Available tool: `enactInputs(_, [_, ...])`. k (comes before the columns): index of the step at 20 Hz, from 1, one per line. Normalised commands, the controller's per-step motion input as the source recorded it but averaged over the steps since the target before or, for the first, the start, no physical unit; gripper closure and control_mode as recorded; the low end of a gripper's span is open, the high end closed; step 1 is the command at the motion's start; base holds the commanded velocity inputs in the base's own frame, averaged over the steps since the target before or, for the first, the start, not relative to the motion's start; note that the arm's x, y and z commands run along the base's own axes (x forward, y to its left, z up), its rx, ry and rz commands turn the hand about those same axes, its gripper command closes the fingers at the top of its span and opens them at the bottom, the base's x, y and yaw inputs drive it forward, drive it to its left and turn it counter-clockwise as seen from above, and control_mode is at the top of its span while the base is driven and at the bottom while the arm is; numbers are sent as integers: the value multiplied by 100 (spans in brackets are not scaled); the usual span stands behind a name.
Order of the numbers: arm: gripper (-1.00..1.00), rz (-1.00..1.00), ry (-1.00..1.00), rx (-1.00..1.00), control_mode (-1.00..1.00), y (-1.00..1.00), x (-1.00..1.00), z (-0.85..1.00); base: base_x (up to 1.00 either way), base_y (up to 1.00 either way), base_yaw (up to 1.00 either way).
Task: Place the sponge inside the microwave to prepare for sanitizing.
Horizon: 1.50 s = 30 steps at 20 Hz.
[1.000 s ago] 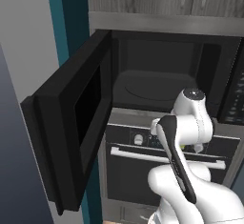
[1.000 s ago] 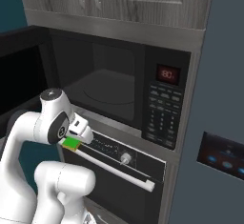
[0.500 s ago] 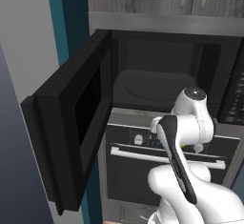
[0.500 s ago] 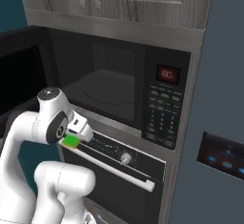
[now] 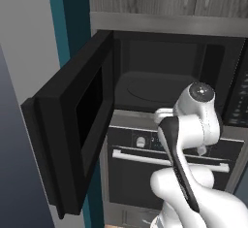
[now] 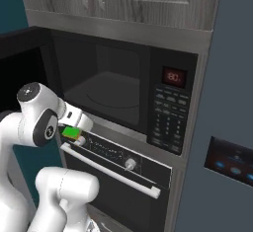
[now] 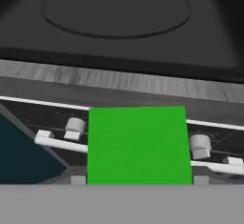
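1. Door [image 5: 72, 139] of the microwave [image 6: 148, 93] hangs swung wide at the left, so the opening step looks done.
2. Cavity next: its dark floor carries the round turntable [image 7: 114, 8], and nothing lies in it as far as the views show.
3. Sponge [image 6: 70, 133], flat and green, sits at the tip of the pincer [image 6: 74, 133], below the cavity's lower lip and in front of the oven's knob panel [image 6: 106, 152]; in the hand view the sponge [image 7: 138, 144] covers the fingertips, so it appears pinched between them, though the fingers themselves are hidden.
4. Keypad [image 6: 168, 122] with its red display [image 6: 174, 76] stands at the right of the cavity.
5. Progress, as a judgement: pickup and door are settled; what is left is to lift the sponge over the lip, carry it in over the turntable, and release it there.
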Motion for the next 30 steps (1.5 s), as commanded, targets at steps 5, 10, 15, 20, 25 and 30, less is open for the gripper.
enactInputs(5, [100,0,-25,0,-100,-24,3,52,0,0,0])
enactInputs(10, [100,0,-6,-1,-100,-11,19,46,0,0,0])
enactInputs(15, [100,0,5,0,-100,-1,52,14,0,0,0])
enactInputs(20, [100,-1,7,0,-100,-7,80,0,0,0,0])
enactInputs(25, [100,-2,2,0,-100,-3,76,-25,0,0,0])
enactInputs(30, [100,-1,0,0,-100,-1,66,-42,0,0,0])
